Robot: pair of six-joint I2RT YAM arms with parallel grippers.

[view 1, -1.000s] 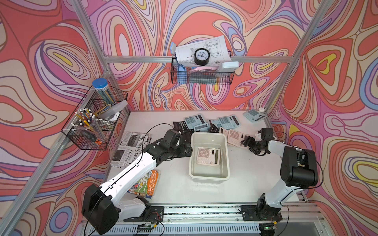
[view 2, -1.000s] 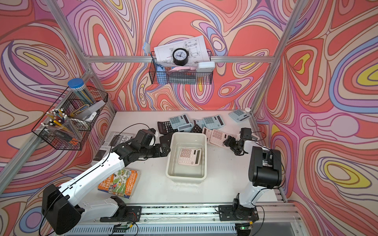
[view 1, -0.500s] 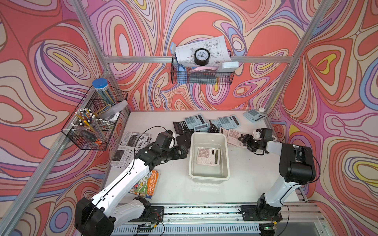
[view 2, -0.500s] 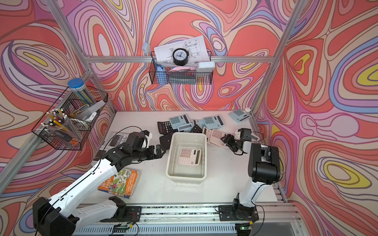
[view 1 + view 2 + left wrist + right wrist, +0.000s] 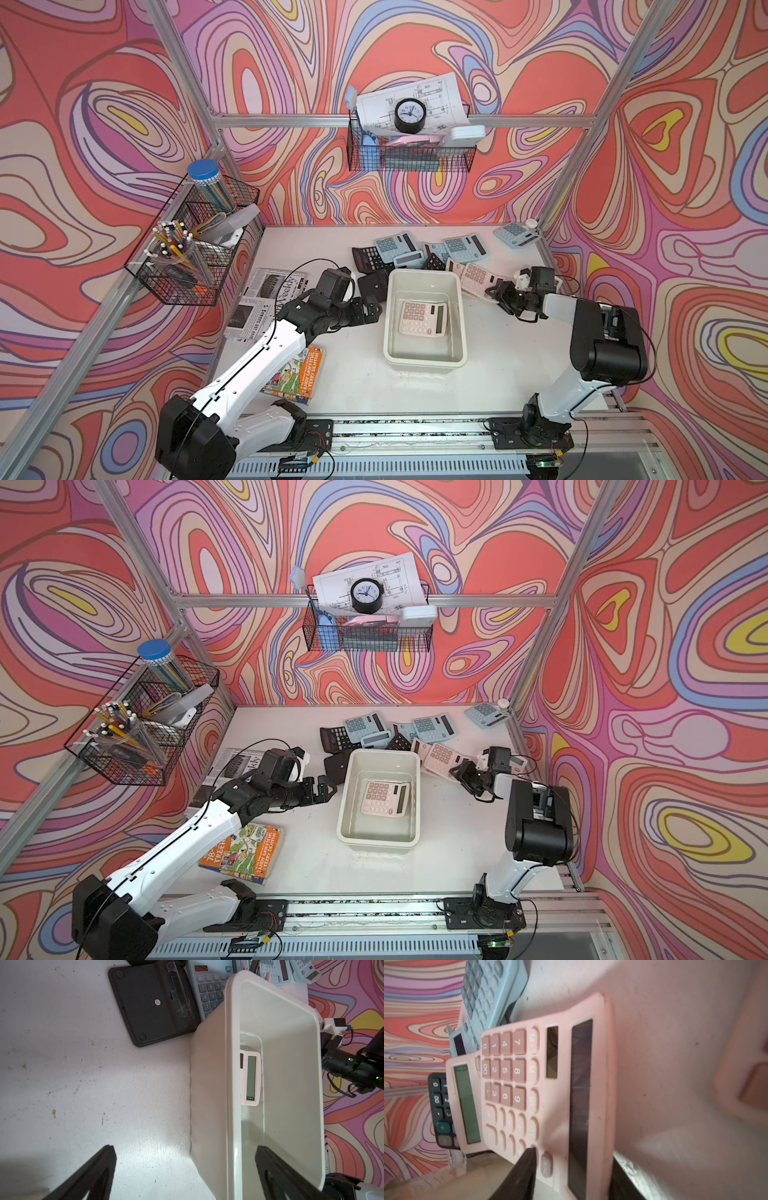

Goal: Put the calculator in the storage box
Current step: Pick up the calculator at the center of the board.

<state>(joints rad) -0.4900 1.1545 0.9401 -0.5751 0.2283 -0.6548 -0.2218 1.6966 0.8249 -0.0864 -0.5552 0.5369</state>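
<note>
The right gripper sits off the far right corner of the storage box. Its two black fingers bracket the display-end corner of a pink calculator, one over the key face and one past the edge. The right wrist view does not show whether they actually pinch it. That calculator lies just outside the box's right wall, near the far corner. Its long axis slants away from the box toward the gripper, and it lies partly on a second pink calculator. Behind the box's far wall is a loose heap of blue calculators and black calculators, some overlapping. The right arm is plainly the nearer one. The left gripper stands wide open and empty just off the box's left wall. Another calculator already lies flat in the far half of the box, and the near half of its floor is bare. The carry looks short, up and over the right rim toward that bare half. The white table right of the box is scuffed but free. The likely snag is dragging the calculator underneath.
</note>
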